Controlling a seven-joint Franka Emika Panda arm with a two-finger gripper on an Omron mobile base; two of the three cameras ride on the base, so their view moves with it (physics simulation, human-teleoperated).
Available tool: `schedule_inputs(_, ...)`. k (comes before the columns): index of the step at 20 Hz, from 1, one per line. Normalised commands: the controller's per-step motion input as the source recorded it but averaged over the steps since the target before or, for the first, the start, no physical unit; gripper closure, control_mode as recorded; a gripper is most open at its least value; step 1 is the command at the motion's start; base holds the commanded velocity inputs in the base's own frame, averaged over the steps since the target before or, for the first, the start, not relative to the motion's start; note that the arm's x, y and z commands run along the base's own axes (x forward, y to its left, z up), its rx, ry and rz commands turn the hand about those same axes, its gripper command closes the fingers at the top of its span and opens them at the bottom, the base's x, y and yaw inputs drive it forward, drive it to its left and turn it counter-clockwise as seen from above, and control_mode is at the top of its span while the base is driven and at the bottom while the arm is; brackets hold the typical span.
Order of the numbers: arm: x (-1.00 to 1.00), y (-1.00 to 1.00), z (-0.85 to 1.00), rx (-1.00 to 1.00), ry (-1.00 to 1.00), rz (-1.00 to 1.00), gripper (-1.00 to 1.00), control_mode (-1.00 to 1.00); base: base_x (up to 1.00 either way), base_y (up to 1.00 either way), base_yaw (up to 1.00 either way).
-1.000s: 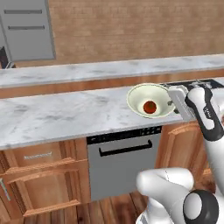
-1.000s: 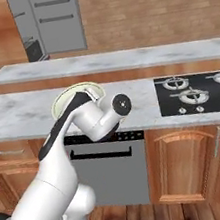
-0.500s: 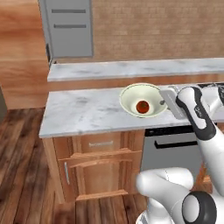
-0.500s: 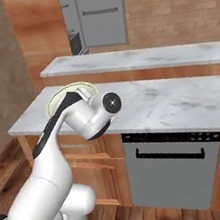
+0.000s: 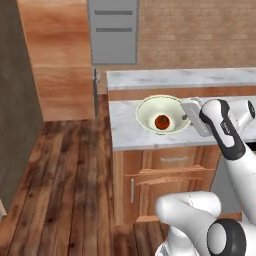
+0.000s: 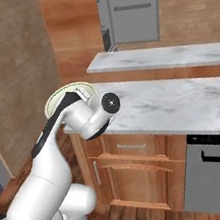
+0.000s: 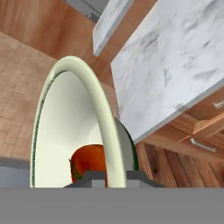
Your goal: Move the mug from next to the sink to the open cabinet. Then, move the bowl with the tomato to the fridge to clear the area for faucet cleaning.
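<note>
Left base view shows the gripper (image 5: 190, 111) clamped tight on the bowl (image 5: 161, 114) rim, tomato (image 5: 162, 121) inside. By my reading, the fridge (image 5: 113, 31) lies ahead, beyond the marble counter (image 5: 125, 130)

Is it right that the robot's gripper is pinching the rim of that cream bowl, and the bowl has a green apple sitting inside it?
Not quite. The gripper is shut on the rim of the bowl, but what sits inside is a small red-orange tomato, not a green apple. The left base view shows it at the bottom of the bowl, and the hand view shows its red skin too.
</note>
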Motion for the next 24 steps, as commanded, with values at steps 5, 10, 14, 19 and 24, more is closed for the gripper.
schedule_inputs(5, 0.00, 0.00, 0.00, 0.00, 0.00, 0.00, 1.00, 1.00, 0.11, 1.00, 0.05)
schedule_inputs(10, 0.00, 0.00, 0.00, 0.00, 0.00, 0.00, 1.00, 1.00, 0.61, 1.00, 0.00)
schedule_inputs(14, 0.00, 0.00, 0.00, 0.00, 0.00, 0.00, 1.00, 1.00, 1.00, 1.00, -0.03)
schedule_inputs(19, 0.00, 0.00, 0.00, 0.00, 0.00, 0.00, 1.00, 1.00, 1.00, 0.69, -0.21)
schedule_inputs(24, 0.00, 0.00, 0.00, 0.00, 0.00, 0.00, 1.00, 1.00, 1.00, 0.25, -0.19)
